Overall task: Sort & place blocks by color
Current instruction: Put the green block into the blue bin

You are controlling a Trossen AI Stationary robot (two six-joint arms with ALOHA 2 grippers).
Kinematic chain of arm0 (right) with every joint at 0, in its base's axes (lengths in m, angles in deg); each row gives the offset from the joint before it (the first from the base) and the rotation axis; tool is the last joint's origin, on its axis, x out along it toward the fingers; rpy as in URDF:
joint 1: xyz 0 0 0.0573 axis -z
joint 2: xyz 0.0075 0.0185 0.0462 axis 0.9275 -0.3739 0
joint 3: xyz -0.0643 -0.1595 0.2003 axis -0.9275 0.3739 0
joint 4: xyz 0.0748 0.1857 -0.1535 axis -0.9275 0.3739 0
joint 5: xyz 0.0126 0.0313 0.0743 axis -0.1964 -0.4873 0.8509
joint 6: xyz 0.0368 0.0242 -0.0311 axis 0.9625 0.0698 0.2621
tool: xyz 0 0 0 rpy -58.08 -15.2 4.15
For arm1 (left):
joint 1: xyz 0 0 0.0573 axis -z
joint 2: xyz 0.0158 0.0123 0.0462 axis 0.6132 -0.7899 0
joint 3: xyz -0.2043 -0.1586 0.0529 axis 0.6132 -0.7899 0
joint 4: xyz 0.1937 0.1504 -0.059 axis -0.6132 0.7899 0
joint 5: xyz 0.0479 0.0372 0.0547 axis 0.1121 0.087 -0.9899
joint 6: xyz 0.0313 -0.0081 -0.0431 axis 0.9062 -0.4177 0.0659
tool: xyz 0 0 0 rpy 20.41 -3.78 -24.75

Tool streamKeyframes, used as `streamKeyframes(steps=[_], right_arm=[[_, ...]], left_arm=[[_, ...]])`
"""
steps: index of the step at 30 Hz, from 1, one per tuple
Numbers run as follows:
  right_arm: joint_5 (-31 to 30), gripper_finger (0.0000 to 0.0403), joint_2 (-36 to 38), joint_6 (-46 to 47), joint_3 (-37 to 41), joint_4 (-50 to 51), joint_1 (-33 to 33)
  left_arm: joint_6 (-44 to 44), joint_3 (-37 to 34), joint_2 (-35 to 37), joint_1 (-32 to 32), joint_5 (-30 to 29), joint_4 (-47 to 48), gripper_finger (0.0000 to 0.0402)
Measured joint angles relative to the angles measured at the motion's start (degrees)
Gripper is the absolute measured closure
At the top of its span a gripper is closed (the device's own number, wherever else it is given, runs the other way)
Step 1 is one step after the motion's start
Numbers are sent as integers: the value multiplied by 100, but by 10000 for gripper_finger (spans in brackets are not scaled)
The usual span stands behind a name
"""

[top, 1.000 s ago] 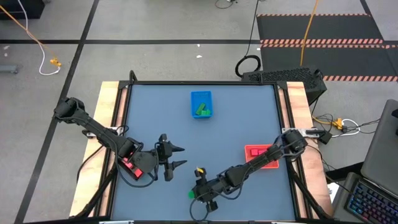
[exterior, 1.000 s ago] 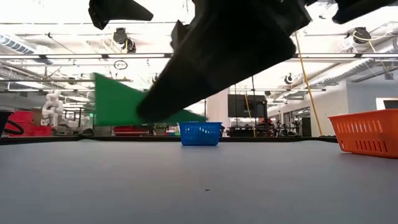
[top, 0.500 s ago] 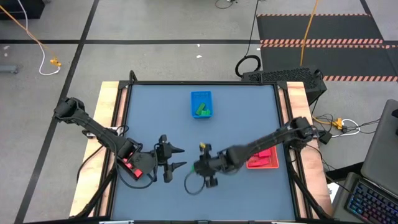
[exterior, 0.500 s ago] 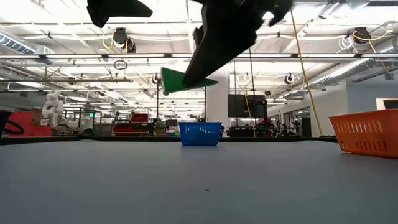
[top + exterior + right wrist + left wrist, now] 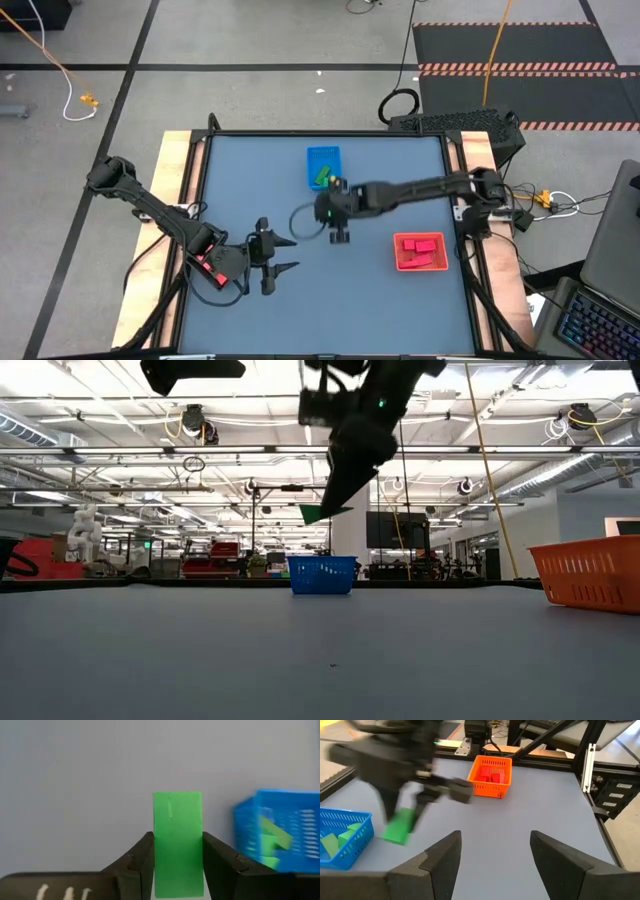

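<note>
- High view: my right gripper (image 5: 322,212) is out over the middle of the table with a green block (image 5: 321,214) clamped in it. The blue tray (image 5: 323,167) sits just beyond it and already holds green pieces, so I judge that is where this one belongs. The red tray (image 5: 420,252), with red blocks inside, lies to the right of the gripper and nearer the front. My left gripper (image 5: 284,254) waits near the table's left front, fingers spread and carrying nothing.
- Low view: the right gripper (image 5: 322,508) hangs well above the tabletop, and the green block (image 5: 322,513) shows as a thin wedge at its tip. Carrying it that high should let it clear the wall of the blue tray (image 5: 322,574) below and beyond it.
- Left wrist view: past my own open left gripper (image 5: 495,855), the right arm holds the green block (image 5: 399,826) just beside the blue tray (image 5: 347,842), not yet over it. The red tray (image 5: 490,776) stands farther off.
- Right wrist view: both fingers (image 5: 141,857) press the long sides of the green block (image 5: 177,841), gripping its lower part so the free end points forward. The blue tray (image 5: 280,827) lies ahead and off to one side, green pieces visible through its mesh.
</note>
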Motion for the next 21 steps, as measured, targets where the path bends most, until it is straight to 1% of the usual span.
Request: streamKeyframes(steps=[5,12,18,21], right_arm=[[11,286,0,-370,0,-56,674],[579,286,0,-687,2,-379,1427],[798,286,0,-912,2,-871,1887],[1187,286,0,-880,2,-1077,2115]], left_arm=[[144,0,0,0,0,10,163],[341,0,0,-25,-1,6,163],[671,0,0,-145,-2,5,163],[767,0,0,-241,-5,3,163]])
